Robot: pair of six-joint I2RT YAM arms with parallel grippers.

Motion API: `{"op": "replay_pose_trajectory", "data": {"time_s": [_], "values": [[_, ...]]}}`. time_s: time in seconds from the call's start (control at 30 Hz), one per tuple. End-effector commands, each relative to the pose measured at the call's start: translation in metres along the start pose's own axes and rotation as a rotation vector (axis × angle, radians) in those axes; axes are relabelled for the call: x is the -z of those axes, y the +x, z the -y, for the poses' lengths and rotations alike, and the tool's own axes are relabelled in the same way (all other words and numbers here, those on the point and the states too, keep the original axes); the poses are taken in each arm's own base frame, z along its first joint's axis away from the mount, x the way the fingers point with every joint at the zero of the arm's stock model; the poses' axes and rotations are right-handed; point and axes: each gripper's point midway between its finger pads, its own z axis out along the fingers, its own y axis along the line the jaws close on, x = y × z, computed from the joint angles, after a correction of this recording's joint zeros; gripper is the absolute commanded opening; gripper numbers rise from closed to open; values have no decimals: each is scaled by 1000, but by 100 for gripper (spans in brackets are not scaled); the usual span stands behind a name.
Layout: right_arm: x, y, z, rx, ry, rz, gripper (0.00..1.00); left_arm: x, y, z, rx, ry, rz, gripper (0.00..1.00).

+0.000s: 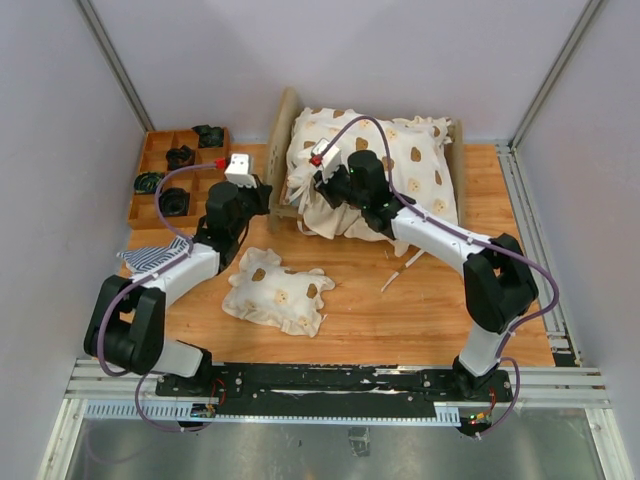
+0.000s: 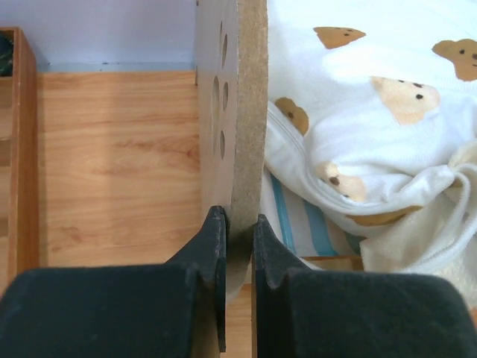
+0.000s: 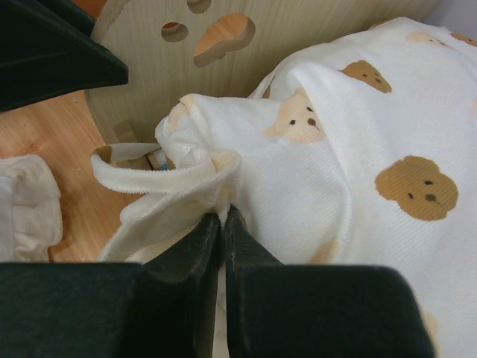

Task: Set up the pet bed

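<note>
at the far middle of the counter (image 1: 400, 310), the pet bed (image 1: 284, 125) sits with its arched headboard (image 2: 250, 112) at the left end. a cream bear-print quilt (image 1: 400, 160) is heaped over it and covers most of the frame. the left end effector (image 2: 240, 224) is clenched on the near edge of the headboard, one finger on each face of the board. paw-print cutouts show in the board's outer face. a blue-and-white striped mattress (image 2: 298, 216) shows under the quilt, just beside the board. the right end effector (image 3: 223, 218) is pinched tight on a bunched, ruffled edge of the quilt at the bed's near left corner, close to the headboard. the two end effectors are near each other but apart. a small cream pillow (image 1: 277, 290) in the same print lies flat on the counter in front of the bed, apart from it. a brown compartment tray (image 1: 143, 170) holding dark items stands at the far left. a striped cloth (image 1: 155, 257) lies beside the left arm.
</note>
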Motion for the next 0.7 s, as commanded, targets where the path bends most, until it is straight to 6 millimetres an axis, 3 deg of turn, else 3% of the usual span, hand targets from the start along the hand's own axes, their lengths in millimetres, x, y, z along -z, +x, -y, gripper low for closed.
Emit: {"op": "replay_pose_trajectory", "data": {"time_s": [0.0,0.23,0.4,0.5,0.67], "values": [[16,-17,-5,-25,35,10,9,21,-39,17,73,77,104,0],[51,-11,-1,-165,124,-40,39,39,-61,29,160,97,88,0],[85,-1,-3,-273,181,-67,49,40,-67,34,235,78,19,0],[106,2,-7,-333,213,-54,52,39,-81,39,278,74,12,0],[124,-9,-47,-311,125,98,51,36,-101,48,338,70,-15,0]]}}
